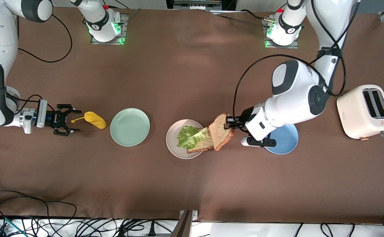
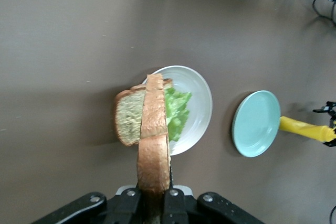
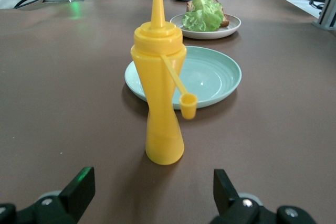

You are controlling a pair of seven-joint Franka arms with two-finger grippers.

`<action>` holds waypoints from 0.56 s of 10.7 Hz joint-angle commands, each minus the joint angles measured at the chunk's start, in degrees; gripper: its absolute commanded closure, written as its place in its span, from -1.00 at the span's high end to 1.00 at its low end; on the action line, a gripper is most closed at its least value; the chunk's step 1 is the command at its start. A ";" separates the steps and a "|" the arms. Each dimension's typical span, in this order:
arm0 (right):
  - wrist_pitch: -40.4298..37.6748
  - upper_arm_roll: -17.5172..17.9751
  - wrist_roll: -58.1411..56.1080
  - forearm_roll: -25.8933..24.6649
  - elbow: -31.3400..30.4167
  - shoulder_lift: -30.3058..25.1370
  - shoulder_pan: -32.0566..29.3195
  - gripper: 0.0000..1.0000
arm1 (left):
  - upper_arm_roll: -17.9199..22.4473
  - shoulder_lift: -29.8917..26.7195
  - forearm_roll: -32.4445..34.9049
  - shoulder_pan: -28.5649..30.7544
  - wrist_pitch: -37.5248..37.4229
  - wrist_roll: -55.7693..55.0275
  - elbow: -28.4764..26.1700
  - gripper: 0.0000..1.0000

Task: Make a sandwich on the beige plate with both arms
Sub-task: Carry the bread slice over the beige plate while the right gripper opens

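The left gripper (image 1: 229, 125) grasps an upper bread slice (image 1: 221, 131) on edge beside the beige plate (image 1: 174, 144), which carries lettuce (image 1: 186, 135) on a lower slice (image 1: 201, 144). The right gripper (image 1: 67, 121) (jaws released) is moving above the worktop near the yellow squeeze bottle (image 1: 95, 119).

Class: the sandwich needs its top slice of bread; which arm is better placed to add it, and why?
Left. Its hand is shut on the second bread slice beside the beige plate. The right hand is open by the yellow bottle.
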 commanded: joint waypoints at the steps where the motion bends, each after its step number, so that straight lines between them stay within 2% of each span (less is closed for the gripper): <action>1: 2.98 -0.25 7.98 -4.69 -0.76 -5.19 0.18 1.00 | 0.74 1.94 -3.43 -1.10 3.68 0.59 1.25 -1.00; 4: 4.66 -0.25 20.29 -11.20 -0.67 -10.22 0.18 1.00 | 0.65 5.45 -6.76 -4.26 9.56 1.04 1.61 -1.00; 6: 7.45 -0.25 21.98 -13.84 -0.76 -12.58 0.26 1.00 | 0.65 6.69 -8.62 -5.49 9.94 1.04 1.69 -1.00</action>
